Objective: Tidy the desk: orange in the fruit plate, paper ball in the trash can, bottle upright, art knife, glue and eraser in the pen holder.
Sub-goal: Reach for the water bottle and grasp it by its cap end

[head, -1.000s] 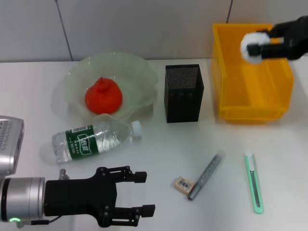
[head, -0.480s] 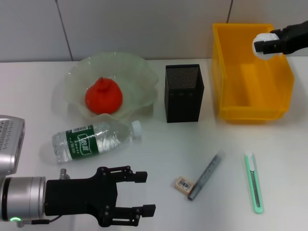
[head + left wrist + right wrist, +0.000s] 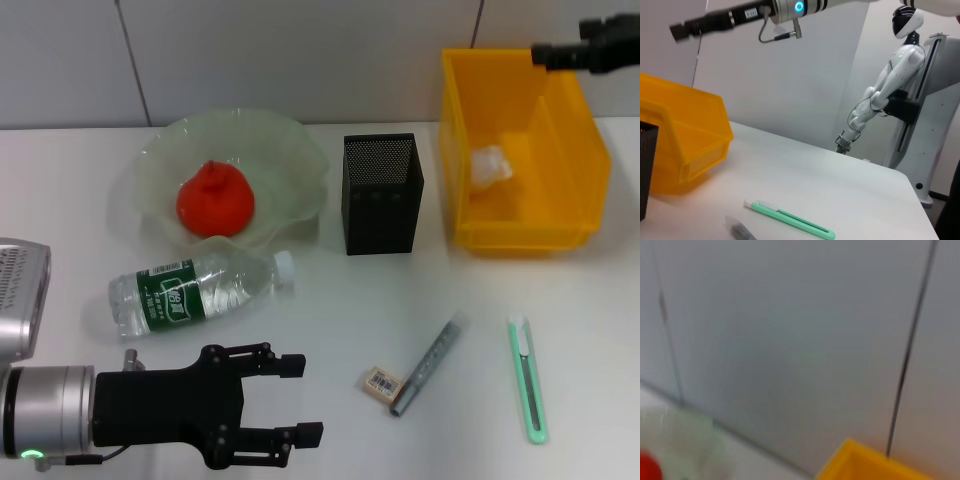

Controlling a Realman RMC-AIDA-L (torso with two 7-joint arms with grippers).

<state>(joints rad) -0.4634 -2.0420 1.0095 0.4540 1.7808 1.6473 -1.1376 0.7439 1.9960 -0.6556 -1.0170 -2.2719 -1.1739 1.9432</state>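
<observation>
The paper ball (image 3: 490, 165) lies inside the yellow trash can (image 3: 525, 232). My right gripper (image 3: 562, 45) hangs open above the can's far rim, holding nothing. The orange (image 3: 214, 198) sits in the pale-green fruit plate (image 3: 300, 150). In front of the plate the bottle (image 3: 195, 290) lies on its side. The black mesh pen holder (image 3: 382, 195) stands between plate and can. Near the front lie the eraser (image 3: 380, 384), the grey glue and the green art knife. My left gripper (image 3: 298, 400) rests open at the front left, just below the bottle.
A grey wall runs behind the white table (image 3: 330, 300). The left wrist view shows the trash can (image 3: 685, 140), the green art knife (image 3: 790, 220) and my right arm (image 3: 740, 12) reaching over the can. Another robot (image 3: 890, 85) stands beyond the table's far corner.
My right gripper has let go of the paper ball, which has dropped into the trash can. The gripper has drawn back to the right. The left arm has not moved.
</observation>
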